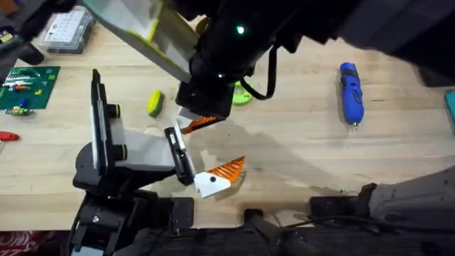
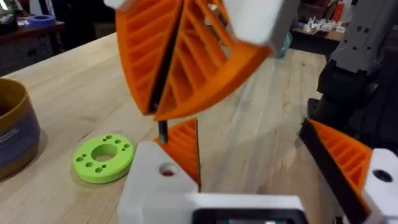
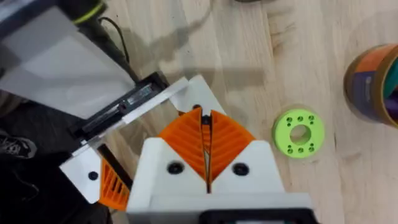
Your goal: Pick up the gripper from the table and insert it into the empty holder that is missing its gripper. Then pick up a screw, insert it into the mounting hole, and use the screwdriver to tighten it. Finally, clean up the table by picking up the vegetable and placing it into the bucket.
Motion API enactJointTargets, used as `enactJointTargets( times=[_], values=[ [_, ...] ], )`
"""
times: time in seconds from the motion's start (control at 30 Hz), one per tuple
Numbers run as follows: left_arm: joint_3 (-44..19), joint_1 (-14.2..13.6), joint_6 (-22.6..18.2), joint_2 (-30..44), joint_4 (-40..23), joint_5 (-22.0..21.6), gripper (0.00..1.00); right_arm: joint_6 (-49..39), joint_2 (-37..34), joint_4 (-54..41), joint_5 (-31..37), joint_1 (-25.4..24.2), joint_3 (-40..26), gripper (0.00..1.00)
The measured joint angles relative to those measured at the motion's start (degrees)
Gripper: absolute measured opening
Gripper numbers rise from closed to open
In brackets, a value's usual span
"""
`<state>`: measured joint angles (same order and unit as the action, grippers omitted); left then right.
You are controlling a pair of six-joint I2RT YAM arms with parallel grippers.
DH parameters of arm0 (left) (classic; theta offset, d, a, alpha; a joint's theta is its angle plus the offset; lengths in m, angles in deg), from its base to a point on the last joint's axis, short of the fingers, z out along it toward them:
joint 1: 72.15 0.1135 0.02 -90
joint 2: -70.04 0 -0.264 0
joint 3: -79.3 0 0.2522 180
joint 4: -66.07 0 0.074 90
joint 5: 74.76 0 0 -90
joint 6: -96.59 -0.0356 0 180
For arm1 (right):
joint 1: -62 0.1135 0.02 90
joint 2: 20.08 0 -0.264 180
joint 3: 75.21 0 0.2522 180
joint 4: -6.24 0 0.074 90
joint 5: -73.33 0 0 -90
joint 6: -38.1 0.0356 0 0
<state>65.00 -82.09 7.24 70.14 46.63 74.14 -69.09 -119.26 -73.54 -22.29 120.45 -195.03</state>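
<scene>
Screw step, by the look of things; clean-up not yet begun.

The gripper (image 1: 219,176): up in the air, white base touching the end of the holder's (image 1: 179,153) black bracket nearer the arm bases. Fitted to the holder. Long axis slanting off from the bracket, orange ribbed tip pointing away from the holder, toward the screwdriver's side. Mounted on the left tool as one of its fingers.

Right tool (image 3: 204,119): poised just over the holder's bracket, pads pressed together with a thin dark line between them. A screw is pinched there. Left tool (image 2: 186,146): up in the air, carrying the holder; fingers wide apart.

Next, probably: put the held screw into the mounting hole, which calls for fine alignment, then fetch the screwdriver to tighten it.

Screwdriver (image 1: 350,92): well apart from the holder, untouched, long axis roughly parallel to the bracket, metal tip toward the arm bases. Vegetable (image 1: 155,103): near the holder, on the surface. Bucket (image 3: 373,81): beyond the green ring (image 3: 298,132) from the holder.
</scene>
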Motion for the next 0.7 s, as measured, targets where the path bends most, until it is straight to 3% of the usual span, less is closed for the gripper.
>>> enactJointTargets(
  times=[0.7],
  values=[
    [0.0,0.0,0.0,0.0,0.0,0.0,0.989,-0.1,0.1,1.8,-2.5,0.8,1.4,0.010]
  ],
)
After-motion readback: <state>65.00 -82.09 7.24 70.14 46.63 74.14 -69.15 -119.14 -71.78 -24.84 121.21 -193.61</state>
